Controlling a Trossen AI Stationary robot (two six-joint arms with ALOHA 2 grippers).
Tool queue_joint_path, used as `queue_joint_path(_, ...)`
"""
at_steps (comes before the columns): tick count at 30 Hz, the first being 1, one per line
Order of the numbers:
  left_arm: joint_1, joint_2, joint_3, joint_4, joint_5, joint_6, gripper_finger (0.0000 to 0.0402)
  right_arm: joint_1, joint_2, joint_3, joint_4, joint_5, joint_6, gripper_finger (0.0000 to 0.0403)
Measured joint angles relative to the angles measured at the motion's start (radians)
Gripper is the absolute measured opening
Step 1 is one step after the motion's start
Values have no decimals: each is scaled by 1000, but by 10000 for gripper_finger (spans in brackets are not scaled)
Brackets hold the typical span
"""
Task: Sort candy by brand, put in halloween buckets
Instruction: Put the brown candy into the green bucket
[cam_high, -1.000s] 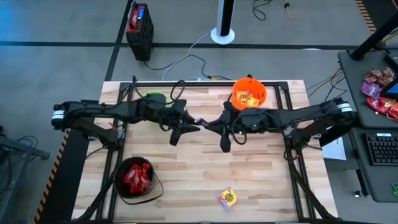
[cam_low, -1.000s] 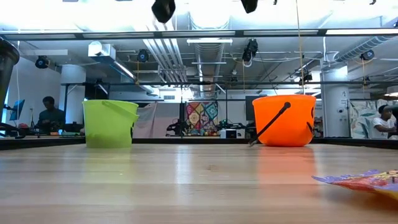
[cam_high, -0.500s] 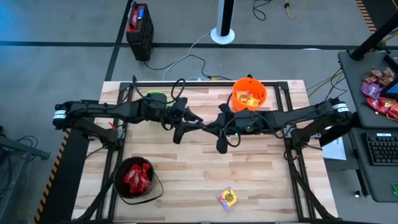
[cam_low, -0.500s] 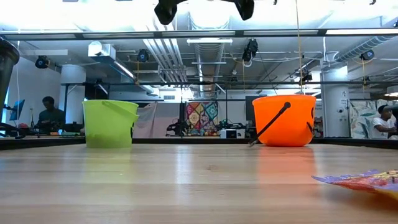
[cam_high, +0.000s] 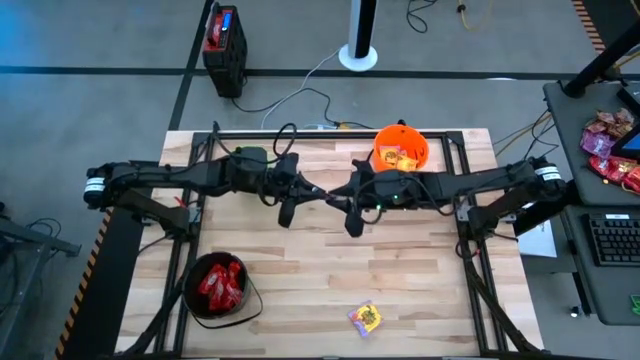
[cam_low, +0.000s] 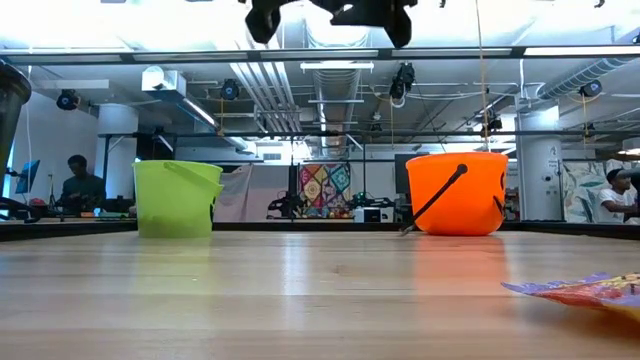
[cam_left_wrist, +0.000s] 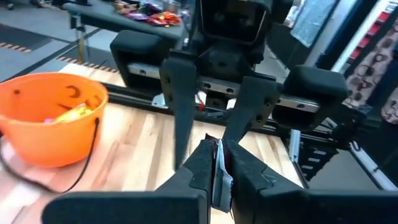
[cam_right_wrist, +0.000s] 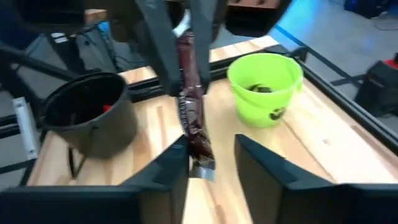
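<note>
Right wrist view shows the matter best: a long dark-wrapped candy (cam_right_wrist: 193, 118) hangs upright in the centre of the frame, its upper part pinched by the left gripper (cam_right_wrist: 186, 28) at the upper middle, whose fingers are closed on the wrapper, while the right gripper (cam_right_wrist: 211, 158) at the bottom stands with its two fingers parted on either side of the lower end, apparently not clamping it. In the left wrist view the same candy (cam_left_wrist: 217, 168) shows as a thin edge squeezed between that arm's own fingertips at the lower centre. In the high view both grippers meet above the middle of the table (cam_high: 300, 300), between the green bucket (cam_high: 250, 157) at the upper left and the orange bucket (cam_high: 401, 152) at the upper right; the black bucket (cam_high: 217, 288) sits at the lower left and a lone yellow candy (cam_high: 365, 318) lies at the lower centre. The bar looks light, with a thin, crinkly, probably slippery wrapper; its crimped ends likely flex. A hold across the firmer body, as now, seems adequate, and surer than a hold on the flat end seal.
</note>
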Motion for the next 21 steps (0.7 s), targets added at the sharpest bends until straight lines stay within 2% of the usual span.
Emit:
queue_joint_path(3, 17, -4, 0, -19, -8, -14, 9, -36, 0, 0, -6, 0, 1, 145)
queue_joint_path(7, 43, -33, 0, -106, -71, -16, 9, -86, -7, 0, -19, -1, 3, 189)
queue_joint_path(12, 104, -111, 0, -403, -277, -34, 9, -138, -16, 17, -134, 2, 53, 220)
queue_joint_path(15, 161, -159, 0, -580, -366, -55, 9, -164, -16, 19, -202, 1, 62, 229)
queue_joint_path(21, 347, -179, 0, -895, -398, -70, 8, -193, -15, 19, -227, -1, 45, 235)
